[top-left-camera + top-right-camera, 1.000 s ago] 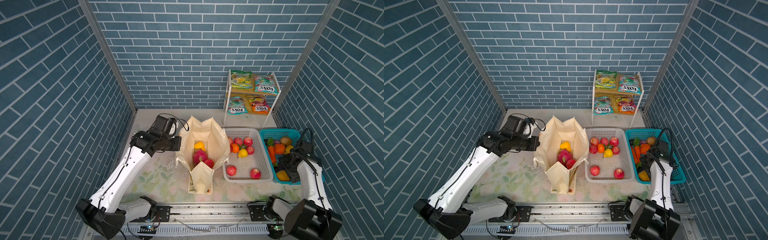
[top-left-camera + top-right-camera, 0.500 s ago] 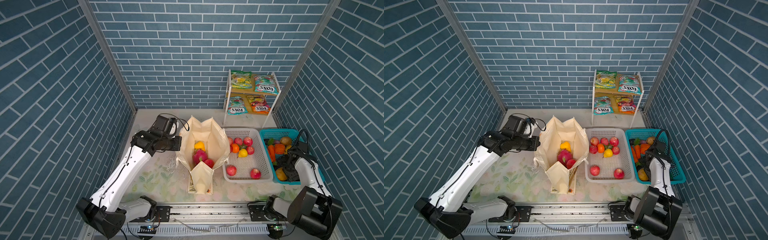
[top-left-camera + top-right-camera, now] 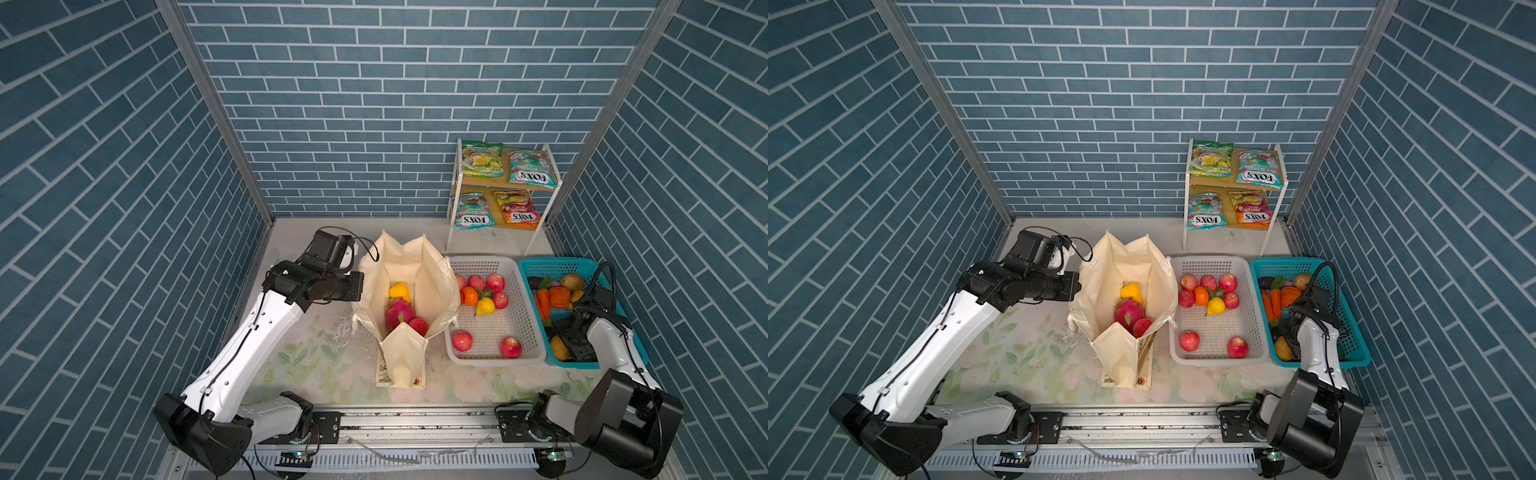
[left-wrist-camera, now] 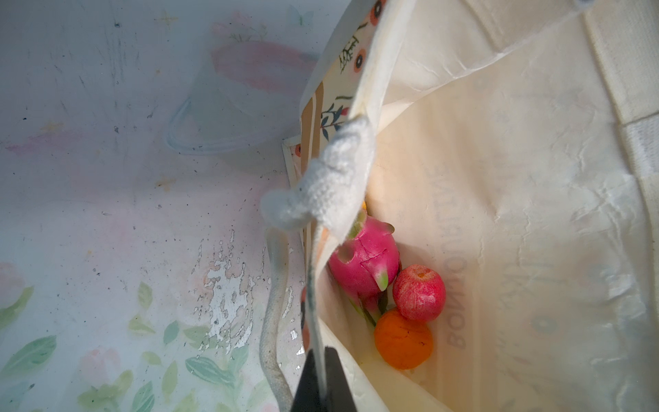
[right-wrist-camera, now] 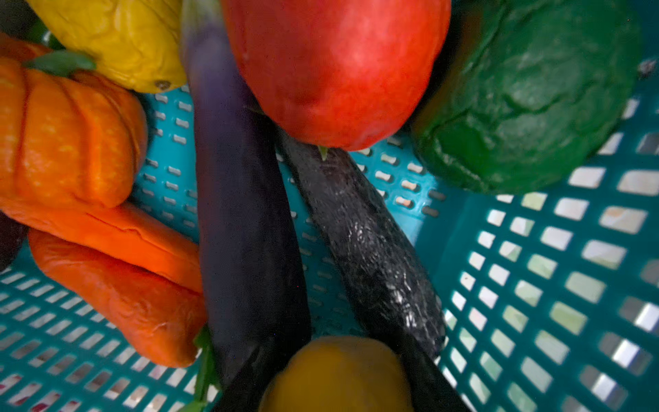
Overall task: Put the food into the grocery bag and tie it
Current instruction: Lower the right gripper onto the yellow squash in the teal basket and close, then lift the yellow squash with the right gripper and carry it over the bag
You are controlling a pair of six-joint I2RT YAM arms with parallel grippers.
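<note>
The grocery bag stands open mid-table, with a pink dragon fruit, a red apple, an orange and a yellow fruit inside. My left gripper is shut on the bag's left rim and holds that wall out. My right gripper is down in the teal basket, its dark fingers pressed against both sides of a yellow-orange fruit.
A white basket between the bag and the teal basket holds red apples, an orange and a yellow fruit. Purple eggplants, carrots, a red fruit and a green vegetable crowd the teal basket. FOX'S packets lie on a back-right shelf.
My right gripper has dropped lower into the teal basket and its jaws have narrowed onto the yellow-orange fruit. The left arm and the bag have stayed still.
</note>
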